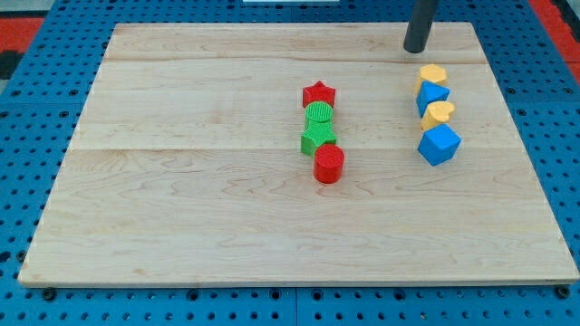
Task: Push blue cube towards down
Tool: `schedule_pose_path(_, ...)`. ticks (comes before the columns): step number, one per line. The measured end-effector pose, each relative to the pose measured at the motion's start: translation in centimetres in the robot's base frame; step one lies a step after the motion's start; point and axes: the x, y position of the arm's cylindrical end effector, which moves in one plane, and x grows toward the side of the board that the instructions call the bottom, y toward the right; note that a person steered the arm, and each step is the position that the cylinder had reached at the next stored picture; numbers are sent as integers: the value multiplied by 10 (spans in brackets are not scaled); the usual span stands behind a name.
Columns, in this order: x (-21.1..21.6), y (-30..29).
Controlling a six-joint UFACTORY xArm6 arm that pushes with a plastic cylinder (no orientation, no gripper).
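- There are no fingers on this arm, so nothing opens, closes or holds anything; it ends in a dark rod, and my tip (414, 49) rests on the bench (181, 208) near the view's top right.
- My tip touches no block; it stands just above and slightly left of the right-hand column of blocks, with a small gap to the topmost one.
- That column runs from top to bottom: a yellow hexagonal block (432, 75), a blue block (432, 96) of unclear shape, a yellow heart-like block (439, 114), then the blue cube (439, 144).
- The blue cube sits at the bottom of this column, at the view's right, around mid-height on the bench, touching or almost touching the yellow block above it.
- A second column stands near the centre, well apart from the first: a red star (319, 93) on top, a green cylinder (318, 114), a green block (316, 138) whose shape is hard to make out, and a red cylinder (329, 164) lowest.
- The blocks in each column lie close against one another.
- The bench is pale wood, lying on a blue perforated surface (27, 136).
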Motion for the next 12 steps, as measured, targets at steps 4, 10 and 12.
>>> schedule_pose_path(4,13,113)
schedule_pose_path(10,200,92)
schedule_pose_path(12,173,61)
